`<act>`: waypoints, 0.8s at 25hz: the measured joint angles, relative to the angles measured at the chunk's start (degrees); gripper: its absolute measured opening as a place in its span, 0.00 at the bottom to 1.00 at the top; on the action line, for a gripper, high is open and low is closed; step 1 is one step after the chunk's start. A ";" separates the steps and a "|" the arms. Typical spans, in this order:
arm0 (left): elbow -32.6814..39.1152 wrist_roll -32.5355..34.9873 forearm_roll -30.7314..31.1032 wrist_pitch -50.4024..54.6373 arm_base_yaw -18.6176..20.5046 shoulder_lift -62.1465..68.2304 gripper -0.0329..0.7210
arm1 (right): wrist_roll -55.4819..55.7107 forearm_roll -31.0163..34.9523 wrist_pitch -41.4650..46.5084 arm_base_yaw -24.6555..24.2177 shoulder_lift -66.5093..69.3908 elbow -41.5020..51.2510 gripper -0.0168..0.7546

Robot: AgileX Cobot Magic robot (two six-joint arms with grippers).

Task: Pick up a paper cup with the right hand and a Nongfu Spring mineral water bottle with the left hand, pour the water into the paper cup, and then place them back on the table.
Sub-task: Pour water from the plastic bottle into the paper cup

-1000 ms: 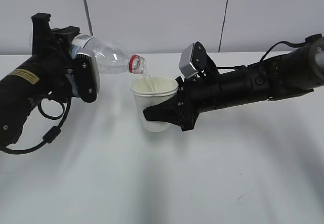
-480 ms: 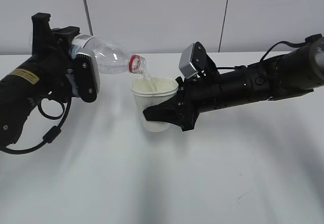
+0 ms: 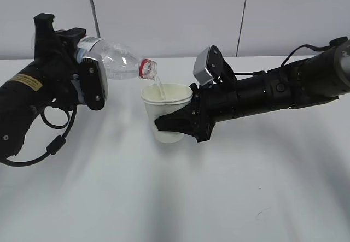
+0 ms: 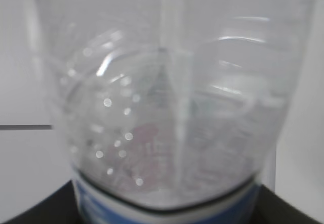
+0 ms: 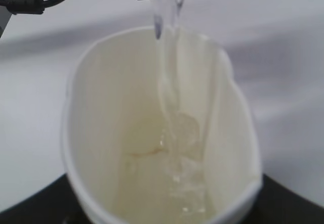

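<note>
Water (image 5: pixel 171 97) runs in a thin stream from the tipped Nongfu Spring mineral water bottle (image 3: pixel 117 62) into the paper cup (image 3: pixel 166 111), pooling at the bottom. My right hand (image 3: pixel 178 123) pinches the cup just above the bench (image 3: pixel 219 193). My left hand (image 3: pixel 87 83) clamps the bottle around its middle, neck angled down over the rim; up close it's blurred, seemingly beaded with droplets.

text: none legible | yellow sticker (image 3: pixel 25 81) on left arm: print unreadable
</note>
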 joint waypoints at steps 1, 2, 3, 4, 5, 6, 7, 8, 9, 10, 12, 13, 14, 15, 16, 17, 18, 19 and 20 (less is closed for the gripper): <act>0.00 0.00 0.00 -0.05 0.00 0.00 0.53 | 0.00 0.00 0.00 0.00 0.00 0.00 0.52; 0.00 0.00 0.00 -0.05 0.00 0.00 0.53 | 0.00 0.00 0.00 0.00 0.00 0.00 0.52; 0.00 0.00 0.00 -0.05 0.00 0.00 0.53 | 0.00 0.00 0.00 0.00 0.00 0.00 0.52; 0.00 0.00 0.00 -0.05 0.00 0.00 0.53 | 0.00 0.00 0.00 0.00 0.00 0.00 0.52; 0.00 0.00 -0.05 -0.12 0.00 0.00 0.53 | 0.00 0.00 0.11 0.00 0.00 0.00 0.52; 0.00 0.00 -0.05 -0.11 0.00 0.00 0.53 | 0.00 -0.02 0.11 0.00 0.00 0.00 0.52; 0.00 0.00 -0.05 -0.11 0.00 0.00 0.53 | 0.00 -0.02 0.11 0.00 0.00 0.00 0.52; 0.00 0.00 -0.05 -0.11 0.00 0.00 0.53 | 0.00 -0.02 0.11 0.00 0.00 0.00 0.52; 0.00 0.00 -0.05 -0.11 0.00 0.00 0.53 | 0.00 -0.02 0.11 0.00 0.00 0.00 0.52; 0.00 0.00 -0.05 -0.18 0.00 0.00 0.53 | 0.00 -0.02 0.11 0.00 0.00 0.00 0.52; 0.00 0.00 -0.09 -0.18 0.00 0.00 0.53 | 0.00 -0.12 0.11 0.00 0.00 0.00 0.52; 0.00 0.00 -0.09 -0.18 0.00 0.00 0.53 | 0.00 -0.12 0.11 0.00 0.00 0.00 0.52; 0.00 0.00 -0.09 -0.18 0.00 0.00 0.53 | 0.00 -0.12 0.11 0.00 0.00 0.00 0.52; 0.00 0.00 -0.09 -0.18 0.00 0.00 0.53 | 0.00 -0.12 0.11 0.00 0.00 0.00 0.52; 0.00 0.00 -0.16 -0.18 0.00 0.00 0.53 | 0.00 -0.12 0.11 0.00 0.00 0.00 0.52; 0.00 0.00 -0.27 -0.18 0.00 0.00 0.53 | 0.00 -0.12 0.21 0.00 0.00 0.00 0.52; 0.00 0.00 -0.48 -0.18 0.00 0.00 0.53 | 0.00 -0.12 0.21 0.00 0.00 0.00 0.52; 0.00 0.00 -0.73 -0.18 0.00 0.00 0.53 | 0.00 -0.12 0.21 0.00 0.00 0.00 0.52; 0.00 0.00 -0.91 -0.18 0.00 0.00 0.53 | 0.00 -0.12 0.21 0.00 0.00 0.00 0.52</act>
